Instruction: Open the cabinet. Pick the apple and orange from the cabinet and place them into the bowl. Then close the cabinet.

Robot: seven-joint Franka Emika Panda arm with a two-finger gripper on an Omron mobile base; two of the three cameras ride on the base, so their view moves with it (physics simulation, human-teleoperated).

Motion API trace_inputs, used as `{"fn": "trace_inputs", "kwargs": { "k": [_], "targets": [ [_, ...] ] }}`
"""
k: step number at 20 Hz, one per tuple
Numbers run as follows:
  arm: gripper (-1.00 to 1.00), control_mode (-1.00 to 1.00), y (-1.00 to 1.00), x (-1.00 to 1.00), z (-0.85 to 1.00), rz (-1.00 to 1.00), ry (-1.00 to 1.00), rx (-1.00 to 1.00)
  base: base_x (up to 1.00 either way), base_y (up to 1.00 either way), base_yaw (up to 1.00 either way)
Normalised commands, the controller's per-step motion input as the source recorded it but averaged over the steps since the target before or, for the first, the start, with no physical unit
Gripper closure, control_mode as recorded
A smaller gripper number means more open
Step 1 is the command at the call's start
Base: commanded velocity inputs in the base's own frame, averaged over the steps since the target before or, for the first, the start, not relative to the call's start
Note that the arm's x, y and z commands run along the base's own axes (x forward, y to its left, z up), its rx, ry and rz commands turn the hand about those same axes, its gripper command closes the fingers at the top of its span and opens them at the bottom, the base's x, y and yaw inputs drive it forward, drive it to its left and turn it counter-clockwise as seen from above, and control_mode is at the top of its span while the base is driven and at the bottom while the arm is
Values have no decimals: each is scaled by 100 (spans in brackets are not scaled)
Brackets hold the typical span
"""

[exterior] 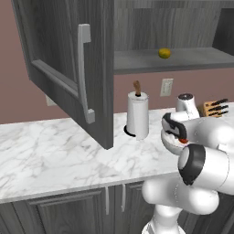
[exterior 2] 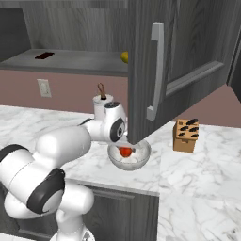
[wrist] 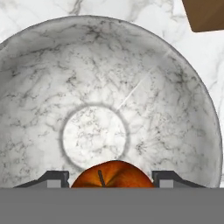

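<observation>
The round red apple [wrist: 112,174] sits between the jaws, which stand wide around it, directly above the shallow whitish-grey speckled bowl [wrist: 175,109] on the white marble worktop [exterior: 55,155]. The small orange [exterior: 164,53] lies on the shelf of the open dark grey wood-grain cabinet [exterior: 64,50] above the bowl.
</observation>
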Motion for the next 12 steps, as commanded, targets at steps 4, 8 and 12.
{"fn": "trace_inputs", "kwargs": {
  "k": [4,8,12],
  "targets": [
    [100,-100,-7,18,-20,0,0,0,0,0,0],
    [100,-100,-6,18,-18,0,0,0,0,0,0],
    [100,-100,-6,15,-17,0,0,0,0,0,0]
  ]
}}
